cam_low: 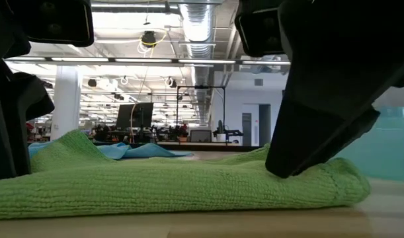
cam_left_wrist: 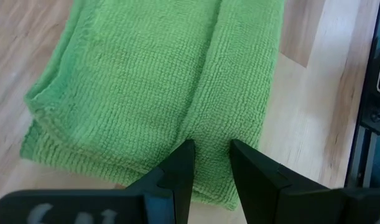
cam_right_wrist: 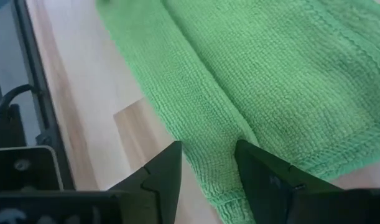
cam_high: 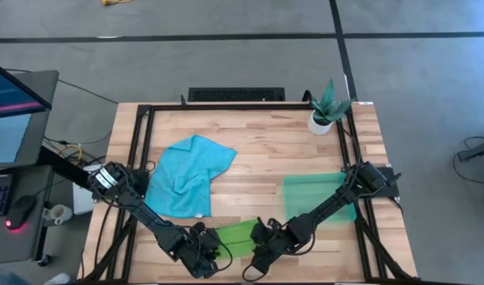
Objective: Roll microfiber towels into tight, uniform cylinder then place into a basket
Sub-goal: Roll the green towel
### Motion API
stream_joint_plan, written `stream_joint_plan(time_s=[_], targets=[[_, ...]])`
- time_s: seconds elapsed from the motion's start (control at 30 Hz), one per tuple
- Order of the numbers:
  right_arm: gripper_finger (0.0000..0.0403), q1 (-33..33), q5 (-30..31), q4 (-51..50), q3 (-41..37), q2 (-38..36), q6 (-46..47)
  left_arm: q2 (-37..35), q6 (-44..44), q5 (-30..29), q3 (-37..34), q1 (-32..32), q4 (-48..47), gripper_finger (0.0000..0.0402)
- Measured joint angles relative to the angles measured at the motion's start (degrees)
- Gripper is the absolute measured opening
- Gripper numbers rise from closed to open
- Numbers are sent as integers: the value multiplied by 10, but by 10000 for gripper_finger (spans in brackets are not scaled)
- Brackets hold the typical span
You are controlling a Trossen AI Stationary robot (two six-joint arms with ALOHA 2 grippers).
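Here, left gripper (cam_left_wrist: 209,163) fingers part open at a fold of the lime green towel (cam_left_wrist: 158,93) on the worktop (cam_high: 257,150), right gripper (cam_right_wrist: 208,163) fingers likewise part open at its folded edge.

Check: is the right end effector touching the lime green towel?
Touching. In the right wrist view, the right end effector straddles a raised fold of the lime green towel, fingers apart.
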Motion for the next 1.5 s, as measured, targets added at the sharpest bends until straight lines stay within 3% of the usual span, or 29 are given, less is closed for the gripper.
stream_joint_plan(time_s=[0.3, 0.53, 0.8, 1.03, 1.17, 1.33, 1.5], targets=[[179, 0, 0, 1, -1, 0, 5, 0, 27, 5, 0, 0, 1, 110], [179, 0, 0, 0, -1, 0, 4, 0, 31, 8, 0, -1, 5, 160], [179, 1, 0, -2, -1, 0, 4, 1, 118, 6, -1, 1, 49, 200], [179, 1, 0, -2, -2, 0, 5, -8, 160, 18, 30, 1, 4, 188], [179, 1, 0, -2, -2, 0, 5, -27, 199, -23, 66, -5, -19, 170], [179, 1, 0, -2, -2, 0, 5, -28, 276, -55, 91, -11, 23, 151], [179, 1, -1, -1, -2, 0, 5, -27, 311, -55, 71, -5, 66, 139]])
